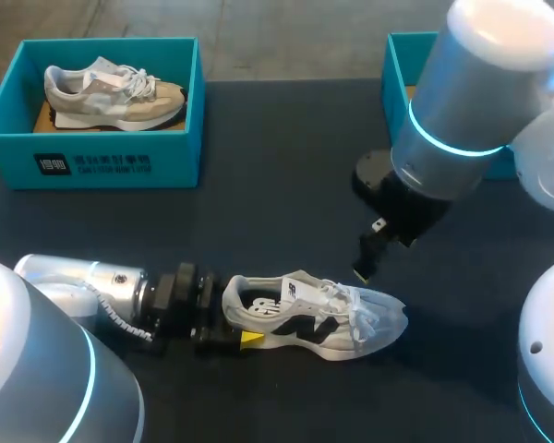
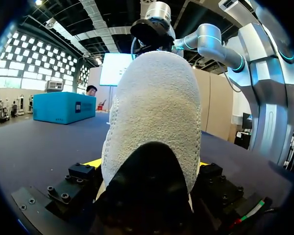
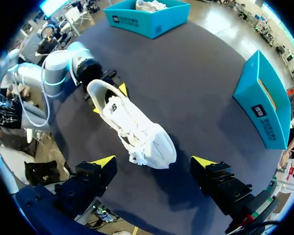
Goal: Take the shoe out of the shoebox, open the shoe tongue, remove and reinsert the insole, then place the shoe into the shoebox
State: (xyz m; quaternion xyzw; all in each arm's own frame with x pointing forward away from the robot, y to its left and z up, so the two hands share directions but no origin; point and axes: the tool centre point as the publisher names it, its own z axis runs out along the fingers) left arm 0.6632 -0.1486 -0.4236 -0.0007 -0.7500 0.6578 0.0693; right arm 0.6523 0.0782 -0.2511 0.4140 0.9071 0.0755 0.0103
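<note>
The left arm lies low at the near left, its end effector [image 1: 234,325] clamped on the heel of the shoe [image 1: 323,318]. The right arm slants down from the far right, its end effector [image 3: 154,161] hanging above, fingers spread wide.

Dark table [image 1: 286,185]; far left — teal box [image 1: 183,152] holding beige sneaker [image 1: 111,92].

White shoe [image 1: 316,321] upright on dark table [image 1: 277,194]
</note>
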